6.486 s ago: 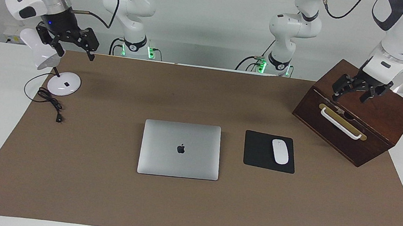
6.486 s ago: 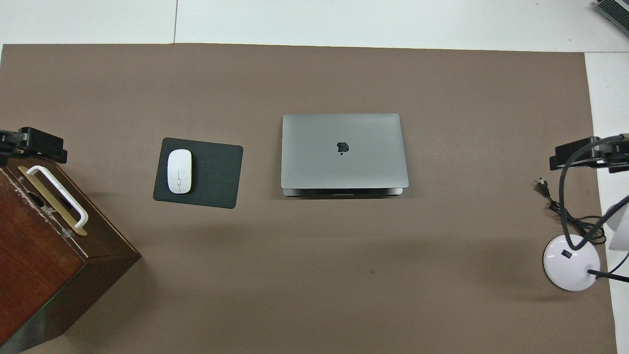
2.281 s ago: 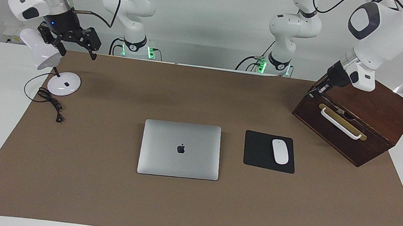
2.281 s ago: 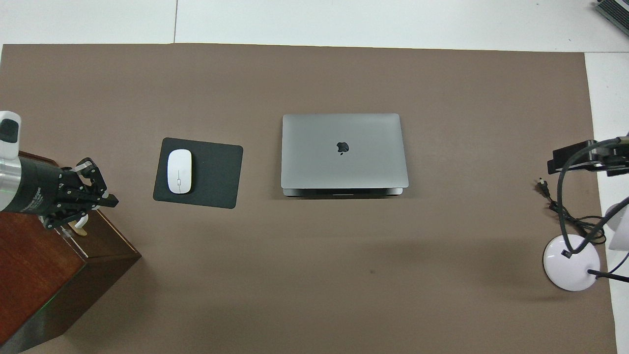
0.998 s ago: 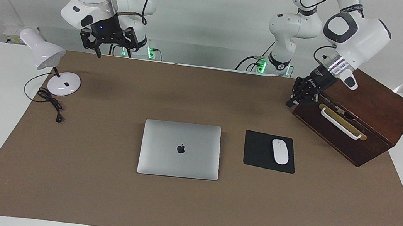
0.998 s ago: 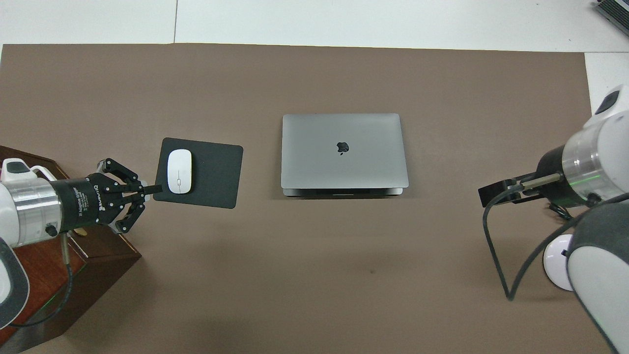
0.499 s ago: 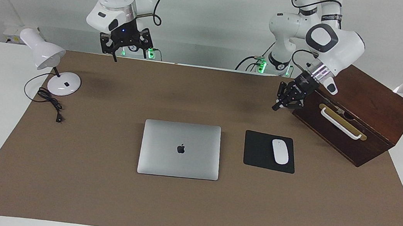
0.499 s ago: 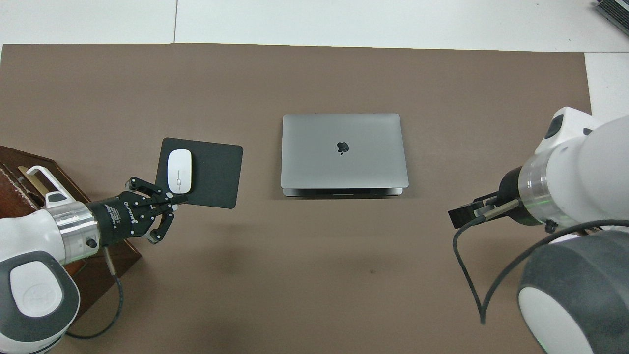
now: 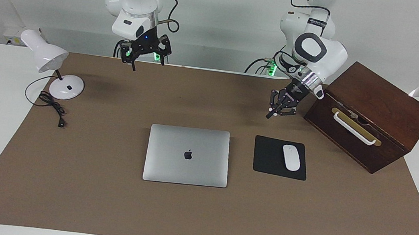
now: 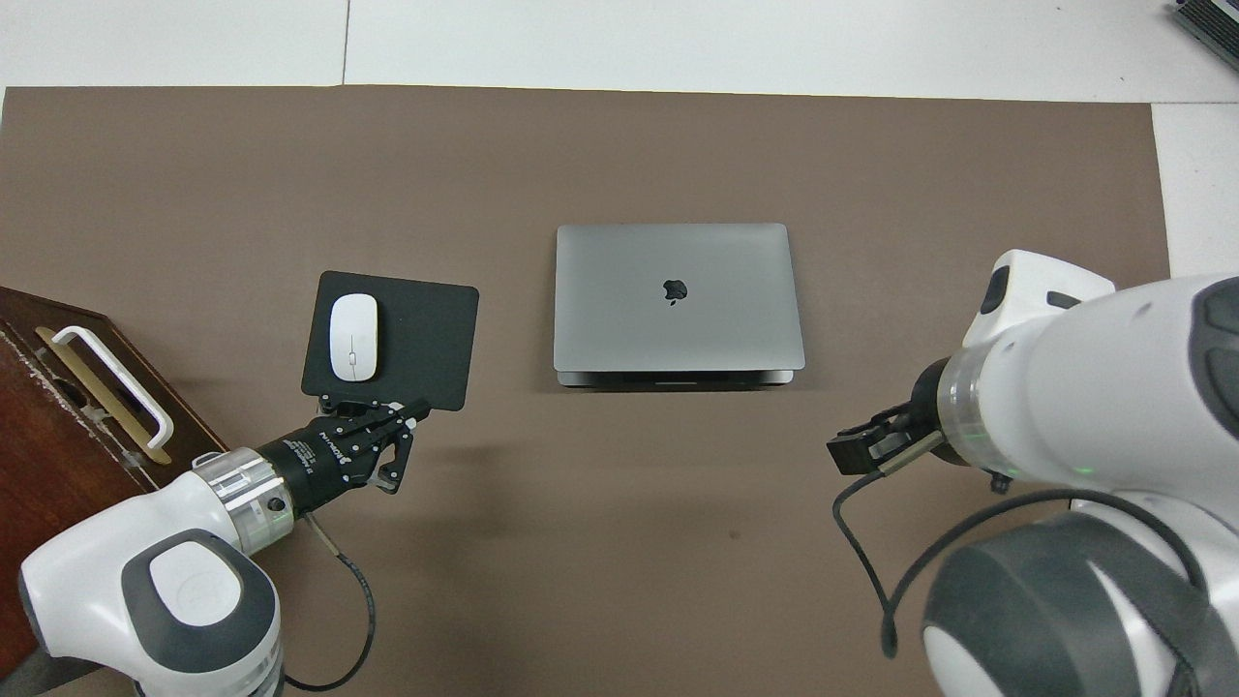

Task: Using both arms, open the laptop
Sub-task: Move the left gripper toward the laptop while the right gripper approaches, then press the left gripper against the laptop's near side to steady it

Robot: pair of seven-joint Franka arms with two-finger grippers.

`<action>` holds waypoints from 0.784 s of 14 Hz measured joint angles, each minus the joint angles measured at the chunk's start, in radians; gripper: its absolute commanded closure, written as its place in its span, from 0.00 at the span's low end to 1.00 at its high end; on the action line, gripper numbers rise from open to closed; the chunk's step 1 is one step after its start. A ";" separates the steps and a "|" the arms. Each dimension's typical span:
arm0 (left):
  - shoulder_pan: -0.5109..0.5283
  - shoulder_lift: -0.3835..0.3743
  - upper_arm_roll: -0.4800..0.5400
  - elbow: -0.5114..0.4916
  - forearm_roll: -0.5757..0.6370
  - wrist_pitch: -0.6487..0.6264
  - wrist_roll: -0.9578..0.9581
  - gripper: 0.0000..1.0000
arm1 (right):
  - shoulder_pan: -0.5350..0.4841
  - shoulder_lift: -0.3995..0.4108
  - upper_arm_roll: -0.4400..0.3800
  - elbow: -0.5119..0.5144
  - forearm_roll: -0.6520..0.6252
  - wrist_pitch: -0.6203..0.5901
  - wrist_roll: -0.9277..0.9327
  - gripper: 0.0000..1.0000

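While the laptop (image 9: 188,155) lies closed and flat at the middle of the brown mat (image 9: 101,200) in the facing view, both arms hang above the mat's robot-side strip. The left gripper (image 9: 271,114) hovers over bare mat beside the wooden box (image 9: 381,103), fingertips pinched together on nothing. The right gripper (image 9: 145,59) hangs over the mat's edge nearest the robots, between the desk lamp (image 9: 45,57) and the laptop; its fingers seem spread and empty, though the angle is poor. A white mouse (image 9: 291,157) sits on a black mouse pad (image 9: 267,157) just beside the laptop.

From overhead, the laptop (image 10: 678,295) shows its logo lid. The left gripper (image 10: 411,411) overlaps the mouse pad's (image 10: 426,329) near edge. The right gripper (image 10: 852,450) shows only a dark tip.
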 measured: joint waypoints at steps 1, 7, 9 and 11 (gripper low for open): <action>-0.030 0.025 0.000 0.001 -0.072 0.029 0.000 1.00 | 0.015 -0.002 0.000 -0.007 -0.016 0.012 -0.016 0.00; -0.104 0.119 0.000 0.039 -0.297 0.061 0.017 1.00 | 0.073 -0.004 0.001 -0.062 -0.109 0.104 -0.141 0.00; -0.135 0.166 0.000 0.075 -0.421 0.066 0.106 1.00 | 0.104 -0.004 0.001 -0.084 -0.155 0.137 -0.155 0.00; -0.165 0.214 0.000 0.106 -0.553 0.069 0.230 1.00 | 0.114 -0.004 0.002 -0.108 -0.168 0.176 -0.199 0.00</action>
